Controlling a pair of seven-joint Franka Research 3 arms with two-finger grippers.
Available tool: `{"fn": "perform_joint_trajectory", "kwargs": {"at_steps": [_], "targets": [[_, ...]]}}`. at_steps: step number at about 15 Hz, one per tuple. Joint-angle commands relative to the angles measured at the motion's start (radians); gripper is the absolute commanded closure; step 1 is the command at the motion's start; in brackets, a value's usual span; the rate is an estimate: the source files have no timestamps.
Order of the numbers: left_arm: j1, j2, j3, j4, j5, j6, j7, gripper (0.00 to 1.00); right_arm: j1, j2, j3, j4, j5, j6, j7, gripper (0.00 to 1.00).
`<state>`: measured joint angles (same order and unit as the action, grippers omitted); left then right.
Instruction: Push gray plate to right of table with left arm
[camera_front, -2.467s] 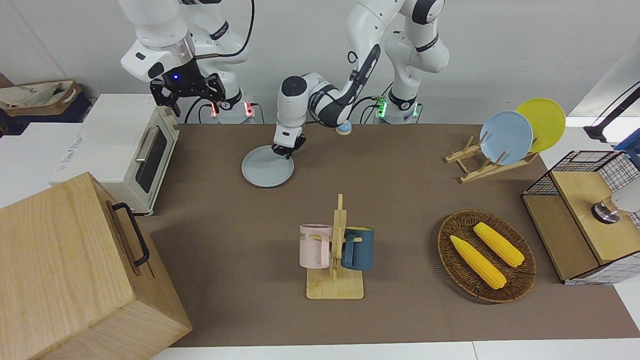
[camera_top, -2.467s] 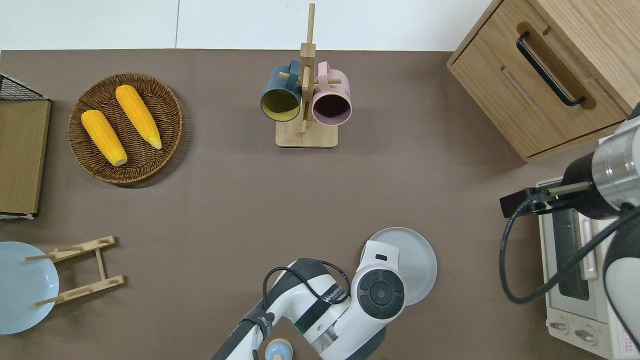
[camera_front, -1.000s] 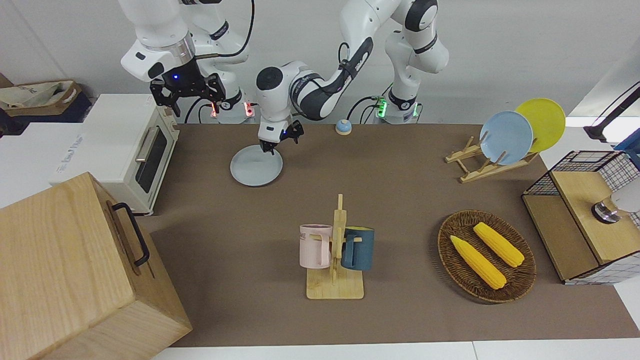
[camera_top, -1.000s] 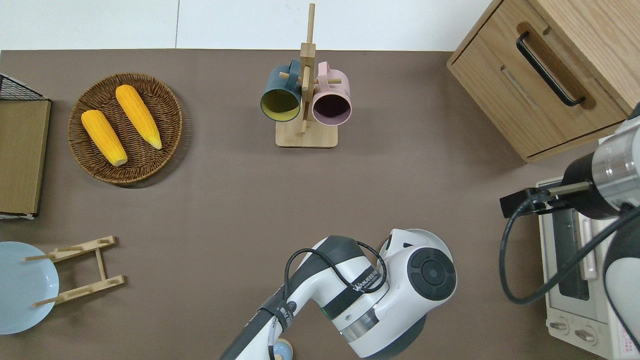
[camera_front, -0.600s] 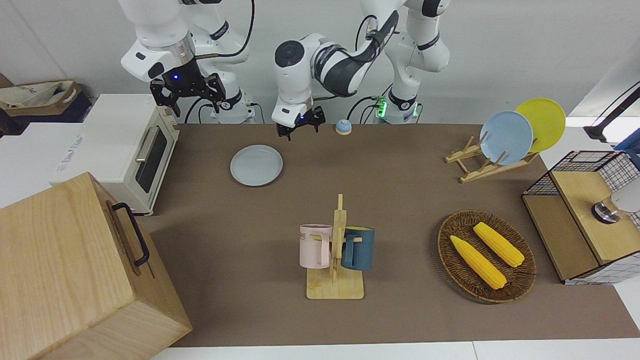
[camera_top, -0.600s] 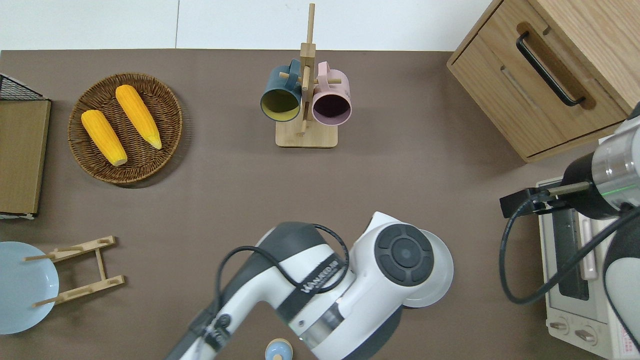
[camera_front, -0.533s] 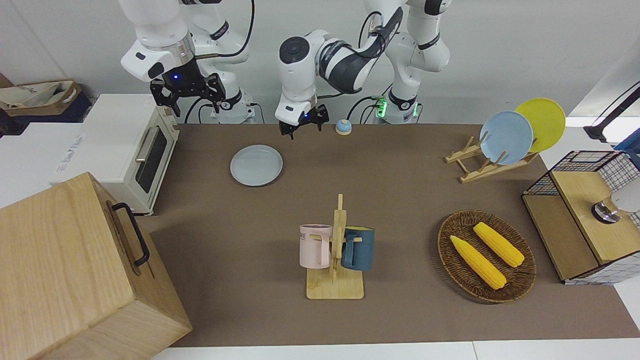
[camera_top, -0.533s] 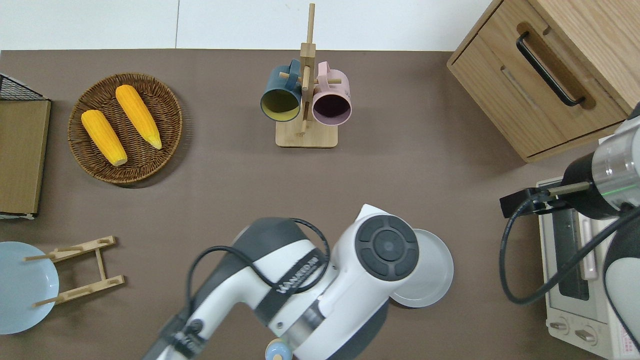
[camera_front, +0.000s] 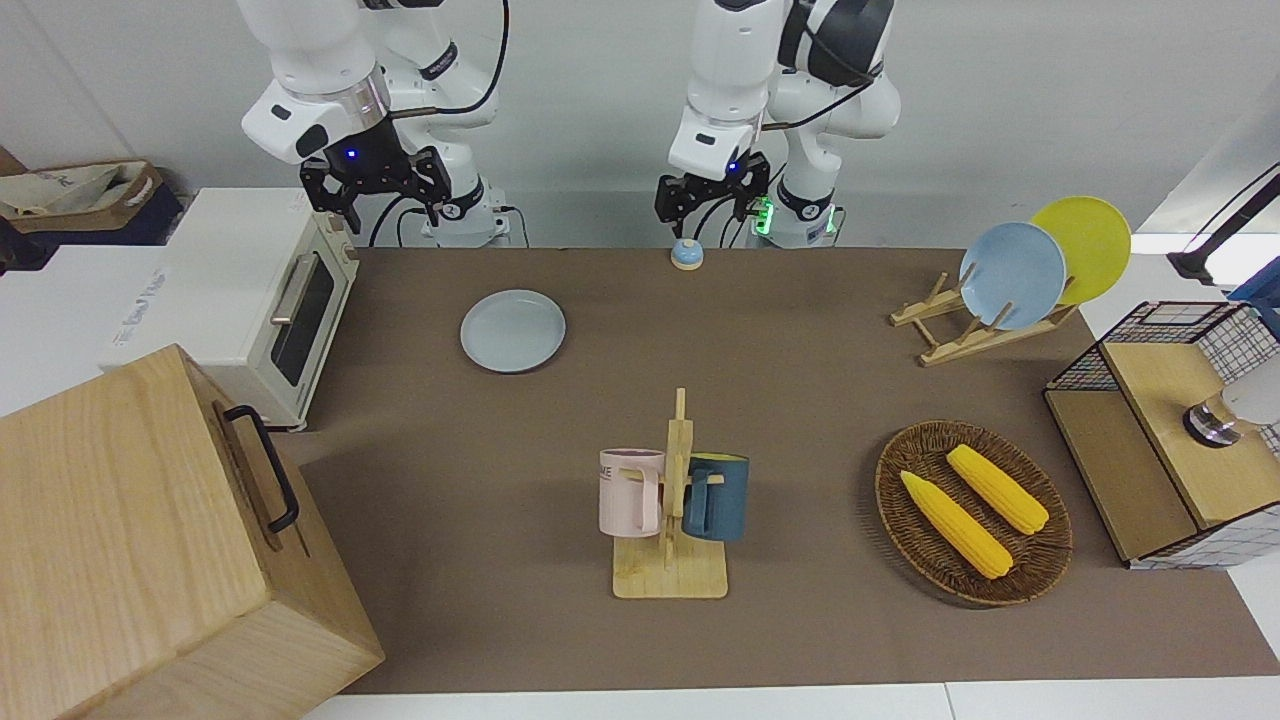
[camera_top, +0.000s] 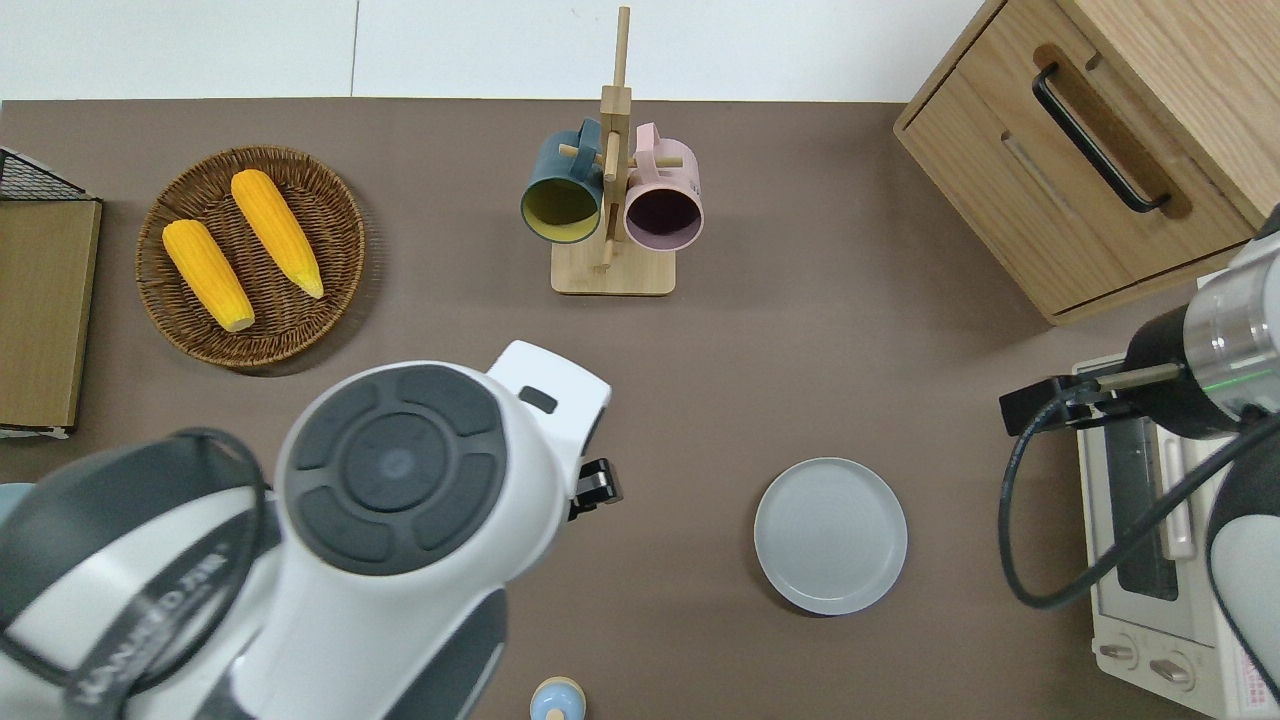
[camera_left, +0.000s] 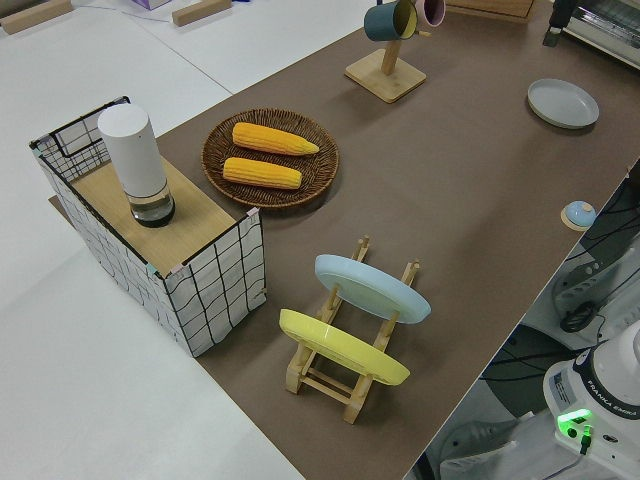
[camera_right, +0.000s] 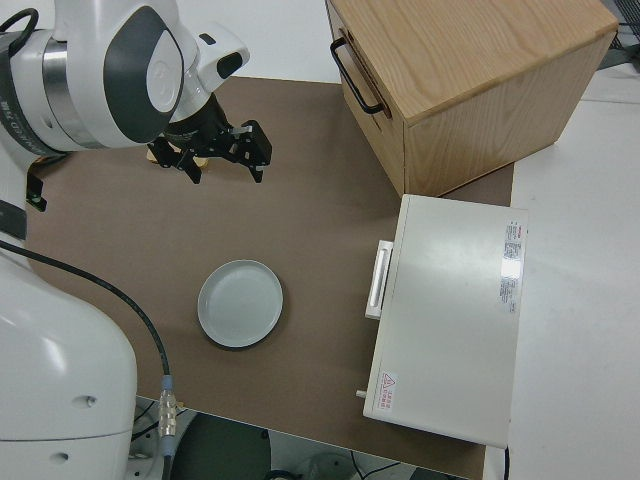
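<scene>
The gray plate lies flat on the brown table, toward the right arm's end and beside the toaster oven. My left gripper hangs high in the air, open and empty, well away from the plate. In the overhead view the left arm's big joint hides most of it, and only one black finger shows, over bare mat toward the table's middle. The right gripper is parked, open and empty.
A white toaster oven and a wooden cabinet fill the right arm's end. A mug rack stands mid-table, farther from the robots than the plate. A small bell, a plate rack, a corn basket and a wire crate lie toward the left arm's end.
The left gripper slid the plate toward the toaster oven, let go, then rose and swung back toward the left arm's end. The plate now rests still. The right arm has not moved.
</scene>
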<state>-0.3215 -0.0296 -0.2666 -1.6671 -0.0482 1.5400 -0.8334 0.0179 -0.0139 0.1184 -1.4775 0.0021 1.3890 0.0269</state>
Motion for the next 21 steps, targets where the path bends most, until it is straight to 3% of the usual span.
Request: {"fn": "perform_joint_trajectory", "kwargs": {"at_steps": [1,4,9,13,21], "targets": [[0.097,-0.050,0.019,0.026,-0.004,-0.110,0.233,0.00,-0.019,-0.003,0.014,0.008,0.004,-0.015,0.002,0.017],[0.151,-0.050,0.065,0.063,0.011,-0.161,0.390,0.00,-0.019,-0.003,0.014,0.008,0.004,-0.015,0.002,0.017],[0.171,-0.052,0.223,0.092,0.014,-0.161,0.664,0.01,-0.019,-0.003,0.014,0.008,0.004,-0.015,0.002,0.017],[0.179,-0.049,0.286,0.116,0.021,-0.150,0.697,0.01,-0.019,-0.003,0.014,0.008,0.004,-0.015,0.002,0.017],[0.177,-0.027,0.290,0.118,0.071,-0.129,0.749,0.00,-0.019,-0.003,0.012,0.008,0.004,-0.015,0.002,0.017]]}}
